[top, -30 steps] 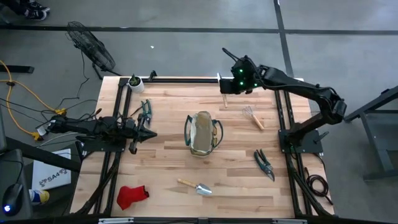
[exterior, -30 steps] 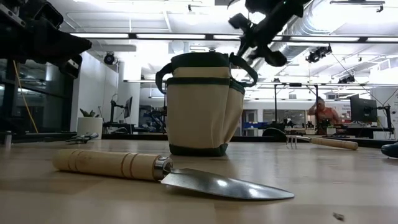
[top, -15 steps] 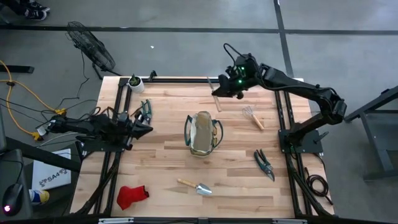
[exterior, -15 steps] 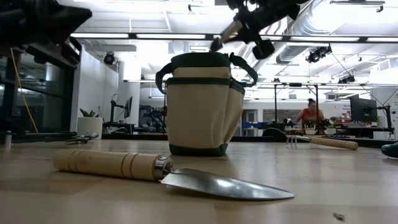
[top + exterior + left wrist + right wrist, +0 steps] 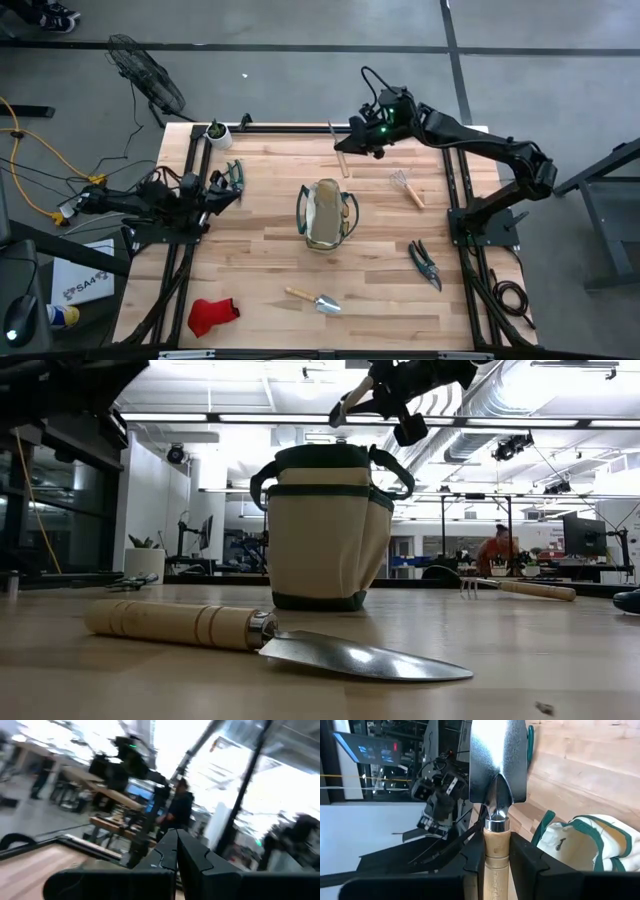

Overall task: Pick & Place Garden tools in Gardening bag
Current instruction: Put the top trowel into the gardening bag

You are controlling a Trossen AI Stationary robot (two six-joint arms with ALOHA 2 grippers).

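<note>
Right gripper [image 5: 352, 140] swung trowel [image 5: 338, 146] bagward [image 5: 326, 214].

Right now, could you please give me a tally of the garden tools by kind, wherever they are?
Wood-handled metal tools: 3 (trowel on table, fork, trowel held up by right gripper)
Pruning shears: 2 (one, other)
Red glove: 1
Total: 6, none visibly in the gardening bag yet.
</note>
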